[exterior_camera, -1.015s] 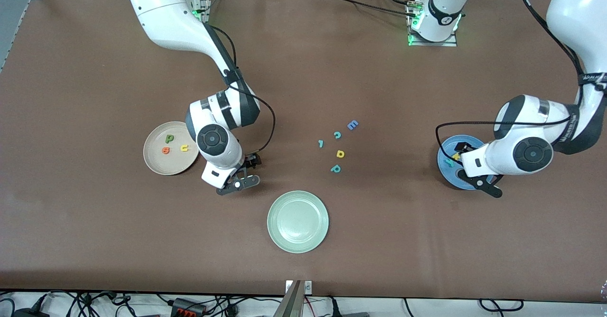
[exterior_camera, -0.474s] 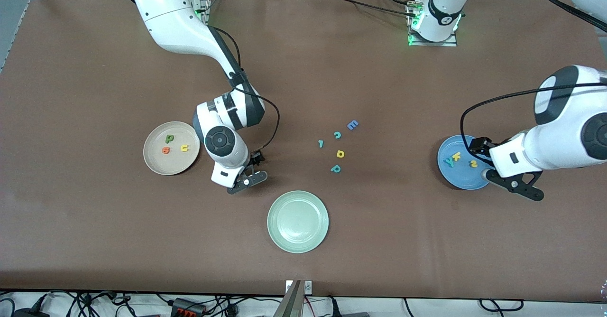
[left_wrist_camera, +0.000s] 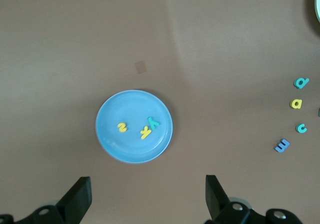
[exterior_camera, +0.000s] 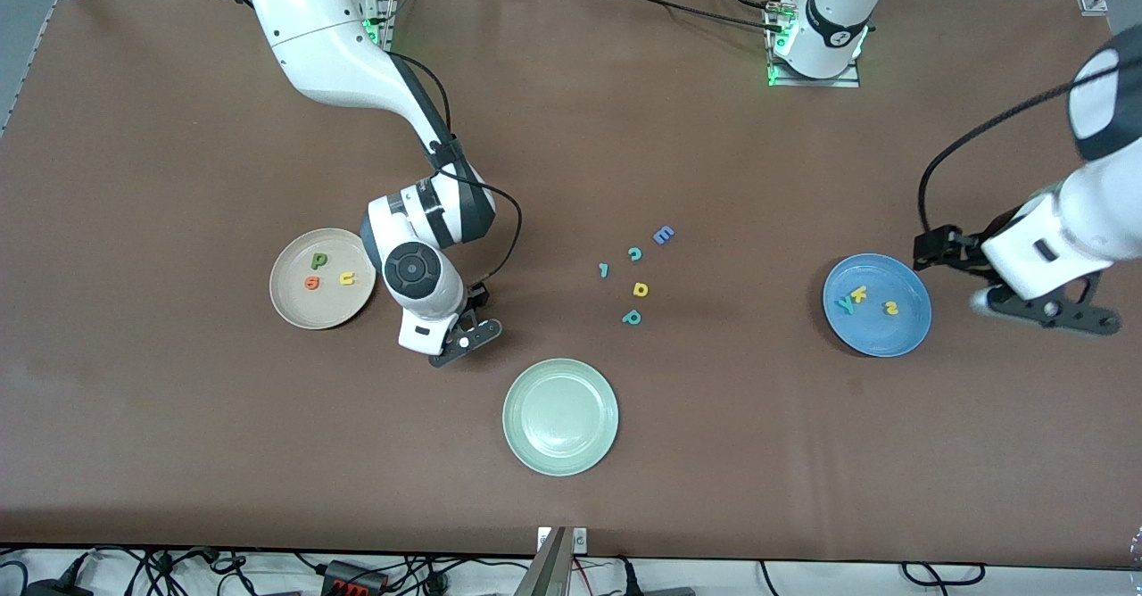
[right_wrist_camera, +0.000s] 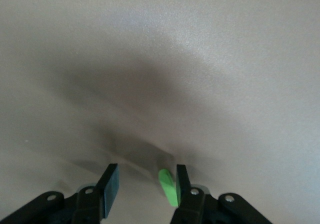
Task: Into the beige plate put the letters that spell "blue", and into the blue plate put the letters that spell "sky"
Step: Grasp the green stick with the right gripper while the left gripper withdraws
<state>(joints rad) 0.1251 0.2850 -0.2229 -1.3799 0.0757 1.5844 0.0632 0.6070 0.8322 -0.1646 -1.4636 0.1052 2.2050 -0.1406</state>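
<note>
The beige plate (exterior_camera: 284, 297) holds a green b (exterior_camera: 318, 260), an orange e (exterior_camera: 311, 283) and a yellow u (exterior_camera: 346, 278). My right gripper (exterior_camera: 462, 341) is down at the table between that plate and the pale green one. Its jaws are partly closed around the thin green l (right_wrist_camera: 169, 186); the l rests against one finger (right_wrist_camera: 182, 180), and a gap separates it from the other. The blue plate (exterior_camera: 879, 335) carries a teal y (exterior_camera: 843, 304), a yellow k (exterior_camera: 858, 293) and a yellow s (exterior_camera: 889, 308). My left gripper (exterior_camera: 1053, 310) hangs open and empty beside the blue plate (left_wrist_camera: 115, 144).
A pale green plate (exterior_camera: 560, 416) lies nearer the front camera, mid-table. Loose letters sit in the middle: a blue E (exterior_camera: 663, 235), a teal c (exterior_camera: 634, 254), a small teal piece (exterior_camera: 604, 269), a yellow d (exterior_camera: 640, 289) and a teal p (exterior_camera: 632, 317).
My left arm has drawn back from over the blue plate toward its own end of the table, uncovering the three letters. My right gripper's jaws have narrowed around the green l.
</note>
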